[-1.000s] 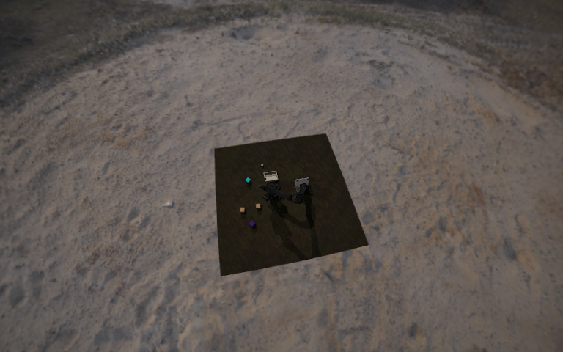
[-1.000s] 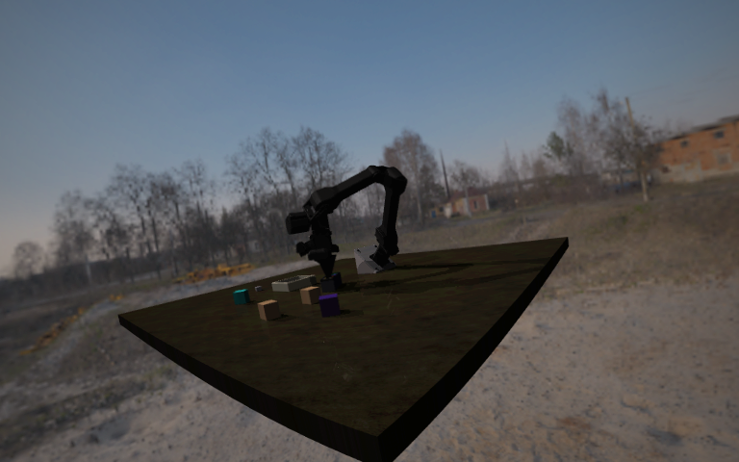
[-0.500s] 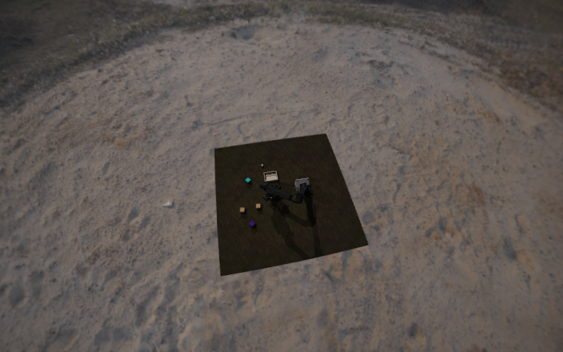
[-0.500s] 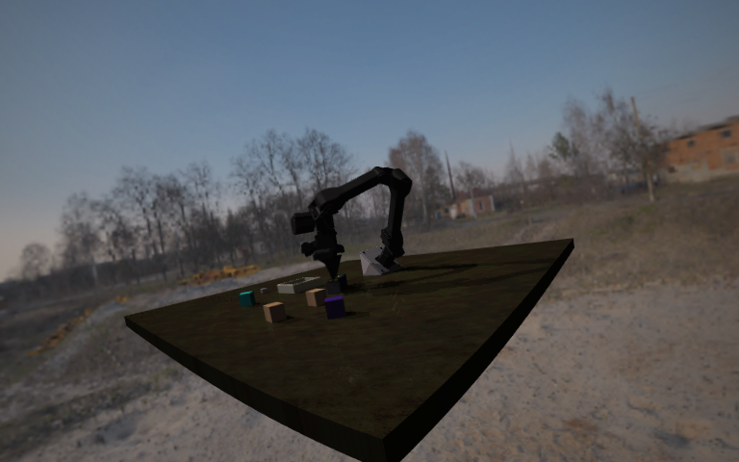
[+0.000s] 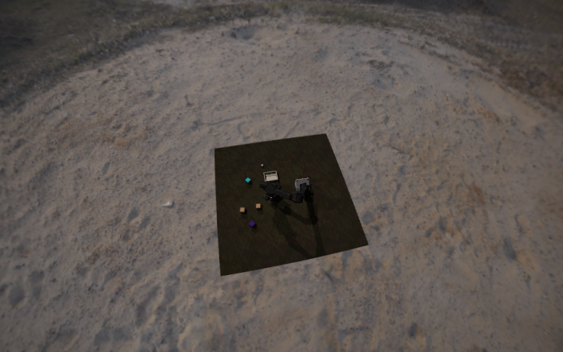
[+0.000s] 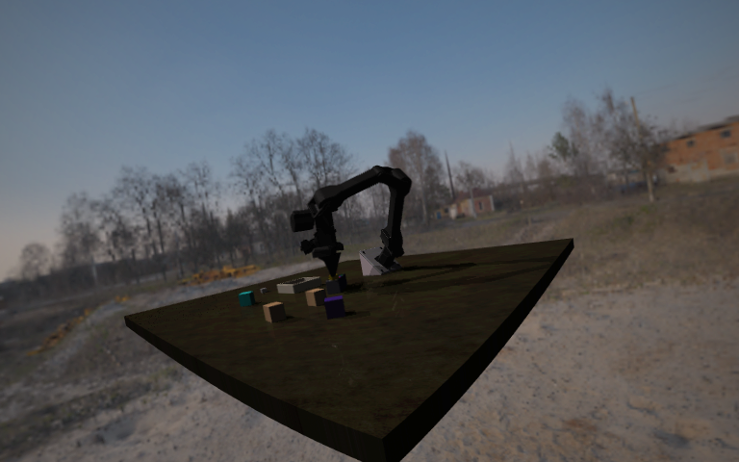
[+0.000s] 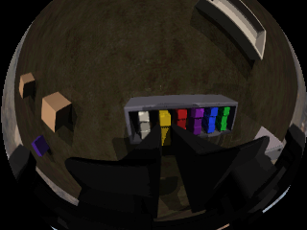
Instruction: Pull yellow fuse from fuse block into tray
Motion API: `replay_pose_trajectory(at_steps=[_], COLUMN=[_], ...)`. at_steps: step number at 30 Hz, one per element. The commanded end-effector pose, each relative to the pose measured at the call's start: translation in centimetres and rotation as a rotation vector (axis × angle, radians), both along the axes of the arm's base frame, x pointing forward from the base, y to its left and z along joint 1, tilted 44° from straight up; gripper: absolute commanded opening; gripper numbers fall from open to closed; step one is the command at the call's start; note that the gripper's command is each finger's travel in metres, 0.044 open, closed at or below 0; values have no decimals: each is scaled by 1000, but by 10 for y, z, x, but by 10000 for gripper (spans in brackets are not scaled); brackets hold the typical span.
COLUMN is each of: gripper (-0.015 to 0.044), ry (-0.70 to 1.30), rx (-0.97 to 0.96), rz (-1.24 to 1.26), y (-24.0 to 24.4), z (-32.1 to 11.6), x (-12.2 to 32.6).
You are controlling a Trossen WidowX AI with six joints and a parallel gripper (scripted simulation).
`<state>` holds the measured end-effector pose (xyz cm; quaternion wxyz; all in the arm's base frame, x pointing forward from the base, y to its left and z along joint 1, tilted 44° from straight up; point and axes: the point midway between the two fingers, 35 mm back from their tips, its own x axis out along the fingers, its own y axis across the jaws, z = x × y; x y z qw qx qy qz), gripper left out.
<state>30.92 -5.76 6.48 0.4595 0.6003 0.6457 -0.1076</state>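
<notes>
At centre frame the arm (image 6: 381, 185) arches over, gripper (image 7: 168, 136) pointing down, clamped on the yellow fuse (image 7: 165, 119) seated in the fuse block (image 7: 180, 103). Dark fingers hide the fuse's lower part.

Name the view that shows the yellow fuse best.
The wrist view: the yellow fuse stands in the fuse block, gripper shut on it. The exterior view barely shows it; in the top view the arm hides it.

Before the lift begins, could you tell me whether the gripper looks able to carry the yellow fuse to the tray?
Probably yes: the gripper is shut on the yellow fuse, and no object stands between block and tray.
</notes>
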Motion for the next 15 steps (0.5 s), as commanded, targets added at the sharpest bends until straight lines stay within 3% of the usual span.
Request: replay_pose_trajectory(at_steps=[1, 15], gripper=[0, 0], ry=[-2, -2], rx=[-1, -1], rz=[2, 2], y=[-2, -6], z=[2, 7], x=[0, -1])
